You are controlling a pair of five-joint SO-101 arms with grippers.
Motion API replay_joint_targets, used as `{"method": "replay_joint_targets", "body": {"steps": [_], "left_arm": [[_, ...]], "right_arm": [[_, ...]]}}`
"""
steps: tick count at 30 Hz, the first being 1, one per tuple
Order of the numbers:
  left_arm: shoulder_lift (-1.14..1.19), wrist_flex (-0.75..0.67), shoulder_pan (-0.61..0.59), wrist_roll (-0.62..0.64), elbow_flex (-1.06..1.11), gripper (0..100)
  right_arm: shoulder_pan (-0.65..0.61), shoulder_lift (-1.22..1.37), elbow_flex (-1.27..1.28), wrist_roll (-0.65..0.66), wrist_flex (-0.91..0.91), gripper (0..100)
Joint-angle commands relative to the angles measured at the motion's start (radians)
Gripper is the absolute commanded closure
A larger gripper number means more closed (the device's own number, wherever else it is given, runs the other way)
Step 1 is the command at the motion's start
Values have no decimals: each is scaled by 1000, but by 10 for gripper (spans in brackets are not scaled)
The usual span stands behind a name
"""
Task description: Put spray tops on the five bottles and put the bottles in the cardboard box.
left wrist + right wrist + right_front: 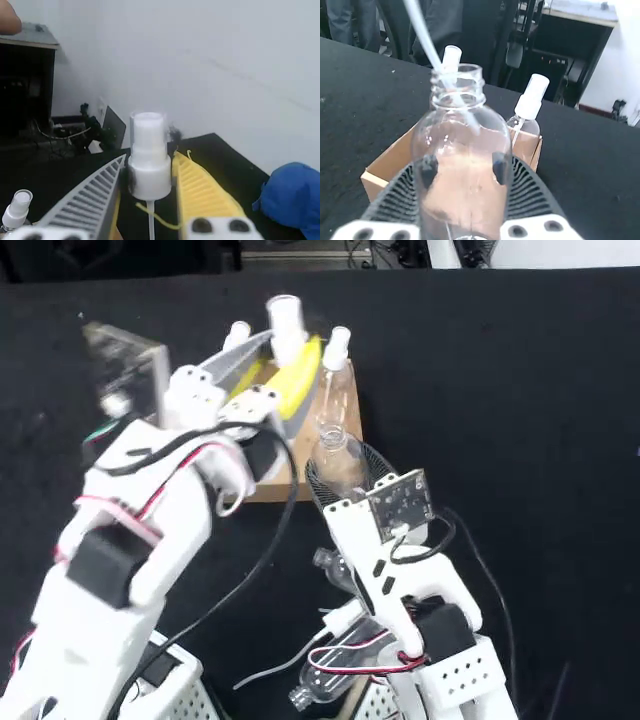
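Closest, the right gripper point(462, 167) clasps an uncapped clear round bottle point(457, 125) at the brown cardboard box's point(298, 458) five o'clock; two spray-topped bottles point(340, 380) stand inside. The left gripper point(147, 175) pinches a white spray top point(148, 145).

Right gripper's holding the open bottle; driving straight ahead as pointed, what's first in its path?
Likely the cardboard box, its near wall just ahead; a capped bottle stands inside, farther on. Depth is unclear.

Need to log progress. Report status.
Left gripper shut on spray top. Right gripper shut on open bottle. Tube at bottle's mouth, top not yet on. Capped bottles stand in box behind.
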Motion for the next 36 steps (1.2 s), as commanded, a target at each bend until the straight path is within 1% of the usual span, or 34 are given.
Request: {"method": "replay_joint_targets", "body": {"steps": [1, 5, 8, 9, 11, 14, 17, 20, 23, 25, 27, 29, 31, 36], "left_arm": [[80, 12, 24, -40, -79, 895], [106, 15, 107, -71, -68, 891], [109, 55, 140, -143, -67, 889], [109, 66, 143, -183, -68, 879], [107, 78, 139, -232, -68, 828], [107, 80, 137, -244, -68, 759], [106, 98, 120, -245, -85, 766], [106, 152, 116, -245, -142, 767], [106, 235, 28, -245, -249, 777], [115, 255, -64, -239, -309, 781], [118, 250, -179, -238, -335, 780], [120, 199, -280, -236, -328, 780], [124, 126, -361, -210, -286, 780], [164, -74, -527, -20, -127, 780]], "right_arm": [[-11, -28, -13, 12, -3, 988], [-9, -30, -13, 12, -5, 988], [-8, -30, -15, 12, -3, 988], [-2, -30, -15, 9, -3, 988], [23, -30, -15, 6, -5, 988], [68, -30, -16, 5, -8, 988], [83, -30, -18, 5, -8, 988], [89, -30, -18, 5, -8, 988], [137, -30, -21, 5, -8, 988], [199, -30, -44, -2, -2, 988], [276, -30, -59, -52, -2, 988], [353, -19, -71, -92, -2, 988], [423, -19, -81, -98, -5, 988], [543, -18, -62, -101, -58, 988]]}}
